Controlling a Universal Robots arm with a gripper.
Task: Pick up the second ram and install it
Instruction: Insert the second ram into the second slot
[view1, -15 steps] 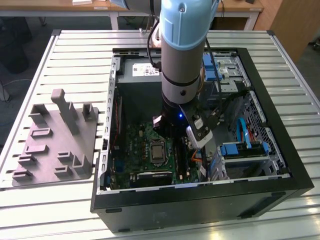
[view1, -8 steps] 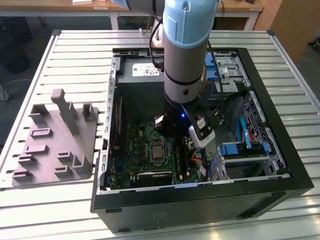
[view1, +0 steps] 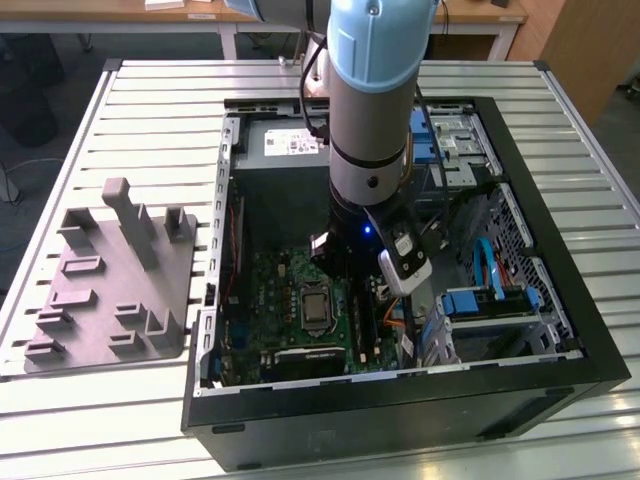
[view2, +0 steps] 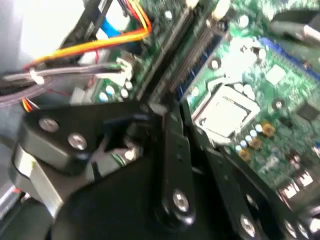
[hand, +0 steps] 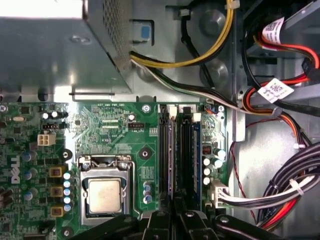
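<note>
My gripper (hand: 172, 219) hangs low over the motherboard's memory slots, inside the open computer case (view1: 400, 405). In the first wrist view its black fingers (hand: 156, 222) stand close together on a thin dark stick, the second ram (hand: 172, 160). The stick stands edge-on along a slot, and I cannot tell whether it is fully seated. A similar dark stick (hand: 185, 160) lies in the neighbouring slot. In the second wrist view the gripper (view2: 160, 109) meets at the near end of the slots (view2: 195, 55). In the exterior view the arm's wrist (view1: 370, 190) covers only the far part of the slots.
The processor socket (hand: 104, 195) lies beside the slots on the green motherboard (hand: 115, 125). Bundles of orange, red and black cables (hand: 280, 150) crowd the other side. A metal power supply box (hand: 55, 50) stands beyond. The grey fixture block (view1: 115, 290) sits on the slatted table at the exterior view's left.
</note>
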